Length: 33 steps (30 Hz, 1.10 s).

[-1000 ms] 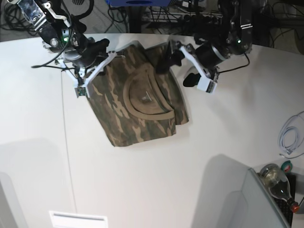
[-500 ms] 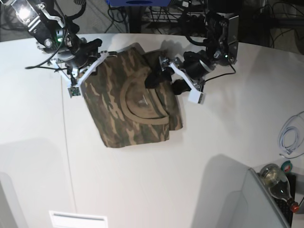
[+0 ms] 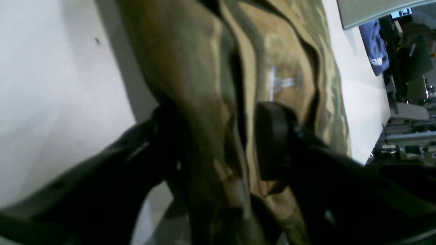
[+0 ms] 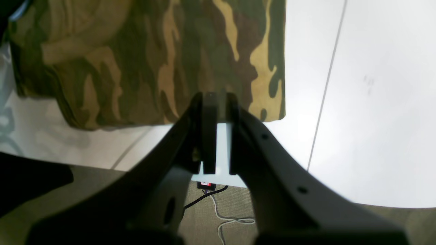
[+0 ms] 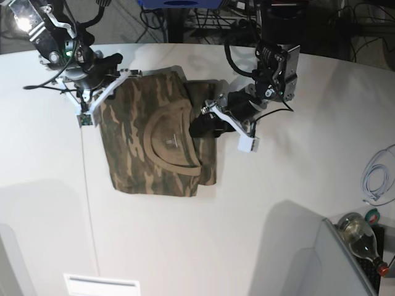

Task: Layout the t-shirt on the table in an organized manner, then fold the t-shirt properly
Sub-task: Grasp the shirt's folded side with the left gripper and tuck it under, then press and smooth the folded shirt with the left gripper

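Matt cloth t-shirt (image 5: 148,145), smooth white table (image 5: 203,234)

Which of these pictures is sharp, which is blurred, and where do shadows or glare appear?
Left wrist view: the camouflage cloth t-shirt and the left pincer are blurred. Right wrist view: print sharp, the right pincer soft, the white smooth table glaring. Base view: sharp overall, with large soft shadows at the near edge.

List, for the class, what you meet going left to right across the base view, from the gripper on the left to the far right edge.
Right gripper → t-shirt → left gripper → bare table → white cable.
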Motion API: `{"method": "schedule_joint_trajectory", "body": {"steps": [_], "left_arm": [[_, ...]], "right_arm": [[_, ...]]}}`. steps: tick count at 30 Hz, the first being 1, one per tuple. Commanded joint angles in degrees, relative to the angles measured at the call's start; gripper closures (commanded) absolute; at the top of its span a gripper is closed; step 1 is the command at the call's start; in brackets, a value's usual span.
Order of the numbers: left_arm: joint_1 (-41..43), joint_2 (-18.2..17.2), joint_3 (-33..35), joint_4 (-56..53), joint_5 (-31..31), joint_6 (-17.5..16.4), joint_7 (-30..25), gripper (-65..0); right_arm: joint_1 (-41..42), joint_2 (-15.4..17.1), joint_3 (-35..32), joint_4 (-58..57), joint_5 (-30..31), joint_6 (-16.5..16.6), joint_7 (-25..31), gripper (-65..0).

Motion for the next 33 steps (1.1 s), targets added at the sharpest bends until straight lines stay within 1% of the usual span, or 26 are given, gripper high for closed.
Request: {"method": "schedule_joint_trajectory", "body": {"steps": [1,2,4,5,6,10,13,17,21,23,26,28,29,30,32,33], "left_arm": [[-0.33,-0.37,1.67,-0.75,2.34,1.76,2.8,-26.0],[-0.59,-1.08,3.26,-1.19,2.34,1.85,2.71,-21.9],[-1.21,-1.96,6.86,-1.37,2.34,2.29,2.63,-11.5],[-1.3,-2.4,8.35,-1.11,2.34,3.08,2.63,-5.1],[-1.3,-2.84,9.41,-0.75,2.34,4.05,2.63,0.0],[-2.88,-5.3,12.93,0.13,2.34,5.81,3.07,0.0],[-4.81,-8.29,18.11,0.3,2.34,5.81,5.7,0.0],[-8.42,-13.83,29.19,3.29,2.34,5.81,8.52,0.0],[-12.9,-19.1,40.35,6.02,2.34,5.81,8.52,0.0],[-16.94,-21.12,47.21,6.19,2.34,5.81,8.52,0.0],[-22.57,-22.09,57.06,6.02,2.69,5.72,8.25,0.0],[-25.91,-22.09,62.86,6.1,5.33,5.72,8.16,0.0],[-27.32,-21.83,65.76,6.28,8.15,5.72,8.16,0.0],[-28.64,-20.77,68.13,6.28,11.22,5.63,8.08,0.0],[-29.78,-18.13,70.24,5.93,17.2,5.54,8.08,0.0],[-29.96,-16.81,70.24,5.84,21.16,5.46,8.08,0.0]], "right_arm": [[0.33,0.5,0.28,1.05,-0.16,0.12,0.94,-4.8],[0.33,0.5,0.28,1.05,-0.16,0.12,0.94,-4.8],[0.33,0.5,0.28,1.05,-0.16,0.12,0.94,-4.8],[0.33,0.5,0.37,1.05,-0.16,0.12,0.94,-4.8],[0.33,0.5,0.37,1.05,-0.16,0.12,0.94,-4.8],[0.33,0.5,0.37,1.05,-0.16,0.12,1.03,-4.8],[0.42,0.5,0.55,1.05,-0.16,0.12,1.03,-4.8],[-0.02,0.15,4.33,1.22,-0.07,0.12,1.03,-4.8],[-1.34,-0.12,8.55,1.31,0.1,0.12,1.03,-4.8],[-2.13,-1.87,11.62,1.31,0.19,0.12,1.03,-4.8],[-3.54,-4.25,16.11,1.31,0.19,0.12,1.03,-4.8],[-3.63,-4.86,17.43,1.31,0.19,0.12,1.03,-4.8],[-3.71,-4.95,17.6,1.31,0.19,0.12,1.03,-4.8],[-3.98,-4.95,17.69,1.31,0.19,0.12,1.03,-4.8],[-4.42,-5.04,17.78,1.31,0.19,0.12,1.03,-4.8],[-4.42,-5.13,17.78,1.31,0.19,0.12,1.03,-4.8]]}}
